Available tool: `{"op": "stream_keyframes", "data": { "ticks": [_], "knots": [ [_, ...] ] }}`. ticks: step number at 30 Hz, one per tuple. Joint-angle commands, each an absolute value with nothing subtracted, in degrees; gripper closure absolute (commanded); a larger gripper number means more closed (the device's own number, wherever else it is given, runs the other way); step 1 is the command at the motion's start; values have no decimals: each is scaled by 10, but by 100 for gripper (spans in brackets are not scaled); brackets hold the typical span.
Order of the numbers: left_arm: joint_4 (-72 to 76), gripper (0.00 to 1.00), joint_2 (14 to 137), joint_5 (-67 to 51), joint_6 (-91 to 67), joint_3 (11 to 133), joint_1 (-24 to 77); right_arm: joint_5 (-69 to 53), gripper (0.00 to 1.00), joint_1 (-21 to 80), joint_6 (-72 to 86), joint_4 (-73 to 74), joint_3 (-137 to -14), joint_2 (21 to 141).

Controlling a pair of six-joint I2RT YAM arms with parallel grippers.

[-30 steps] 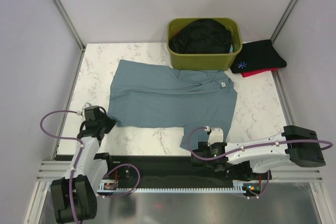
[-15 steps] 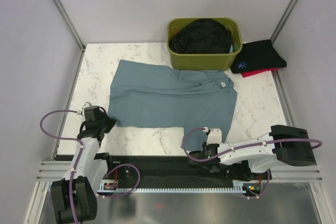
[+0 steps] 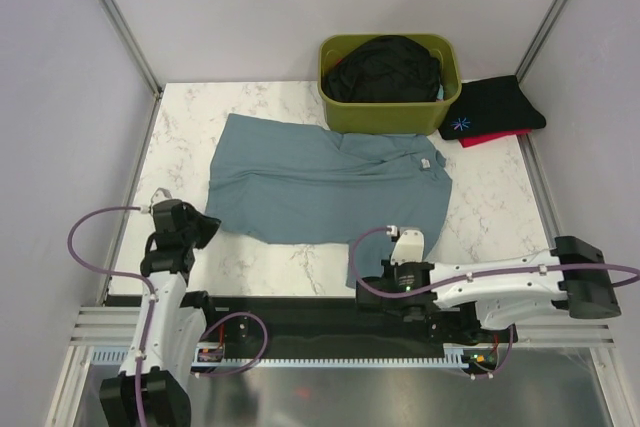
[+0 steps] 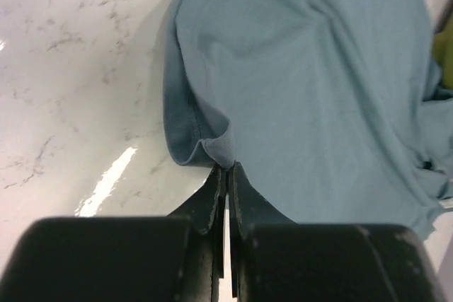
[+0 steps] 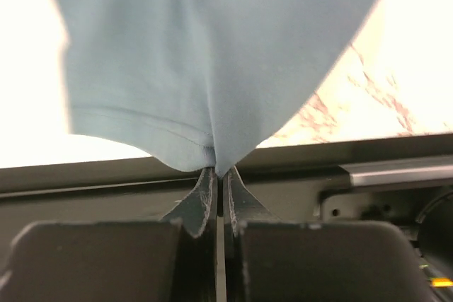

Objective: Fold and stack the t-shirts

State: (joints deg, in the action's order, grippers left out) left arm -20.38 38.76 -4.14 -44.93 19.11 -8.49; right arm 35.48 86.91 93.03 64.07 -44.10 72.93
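Your left gripper (image 4: 225,171) and right gripper (image 5: 218,172) each pinch a stitched edge of the limp, light teal t-shirt (image 3: 330,187); lift evenly.

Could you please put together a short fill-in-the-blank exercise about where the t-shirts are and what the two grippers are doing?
1. The left gripper and the right gripper are both ____ on the hem of the teal-blue t-shirt.
2. The crumpled t-shirt inside the olive-green bin is ____ in colour.
3. Right of the bin, the folded black t-shirt lies on a ____ one.
Missing words: shut; black; red.
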Motion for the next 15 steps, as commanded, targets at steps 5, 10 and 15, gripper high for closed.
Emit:
{"op": "stream_keyframes", "data": {
  "ticks": [5, 10, 15],
  "knots": [
    [-331, 98, 359, -94, -418, 350, -83, 476, 100, 874, 957, 806, -548, 619],
    [-423, 98, 336, -128, -374, 419, -83, 502, 100, 875, 943, 837, -560, 560],
    [-508, 98, 304, -119, -328, 466, -83, 511, 100, 875, 921, 837, -562, 491]
  ]
}}
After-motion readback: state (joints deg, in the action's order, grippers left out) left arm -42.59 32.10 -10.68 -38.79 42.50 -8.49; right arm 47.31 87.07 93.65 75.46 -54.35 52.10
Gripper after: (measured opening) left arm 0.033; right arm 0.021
